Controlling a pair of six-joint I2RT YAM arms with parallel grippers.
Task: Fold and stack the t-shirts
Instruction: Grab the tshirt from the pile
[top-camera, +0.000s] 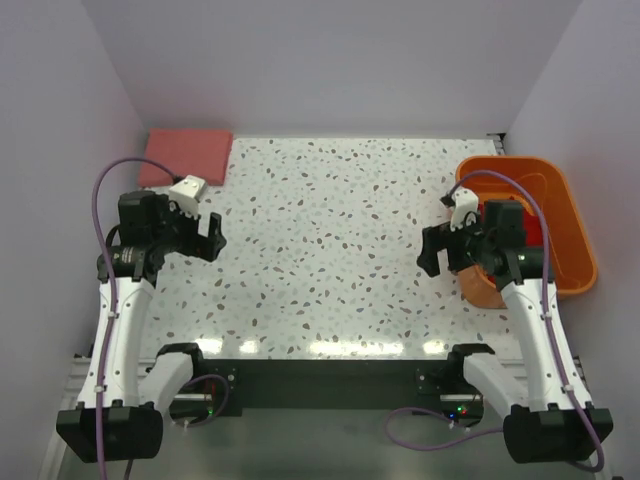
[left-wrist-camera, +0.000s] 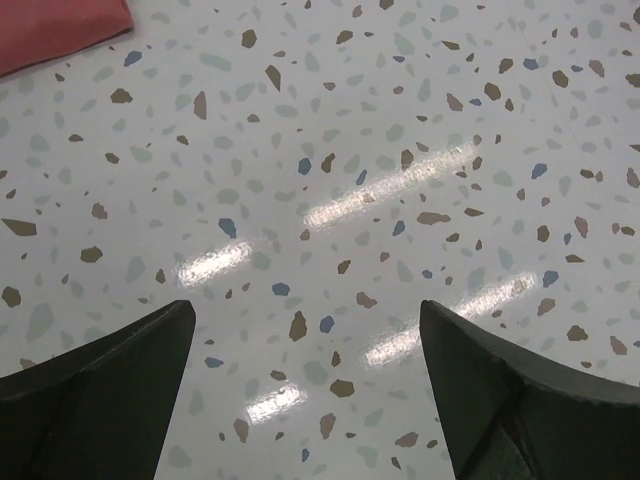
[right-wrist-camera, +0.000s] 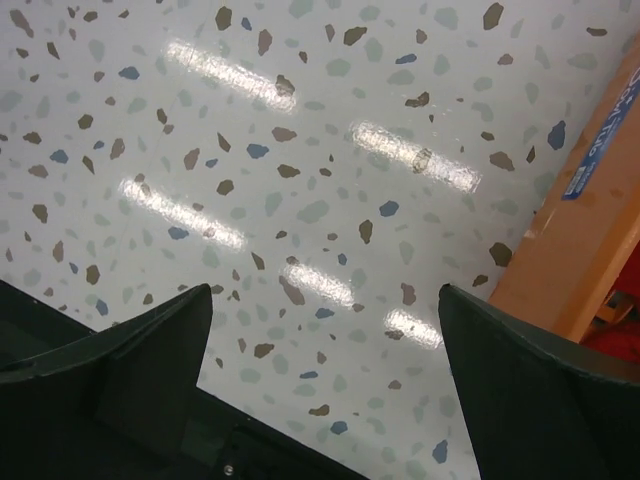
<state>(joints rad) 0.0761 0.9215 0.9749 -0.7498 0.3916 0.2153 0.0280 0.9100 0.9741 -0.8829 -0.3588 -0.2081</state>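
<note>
A folded red t-shirt (top-camera: 187, 157) lies at the eleven o'clock corner of the speckled desk (top-camera: 330, 220). An orange bin (top-camera: 565, 215) at three o'clock shows red cloth (top-camera: 541, 236) inside. The left hand (top-camera: 210, 238) hovers at nine o'clock and the right hand (top-camera: 432, 252) beside the bin, both with fingers spread apart, gripping nothing.

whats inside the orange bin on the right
Inside the orange plastic bin, a patch of red fabric shows beside the right arm. The arm covers much of the interior, so how much fabric lies there, or whether anything else does, cannot be seen.
</note>
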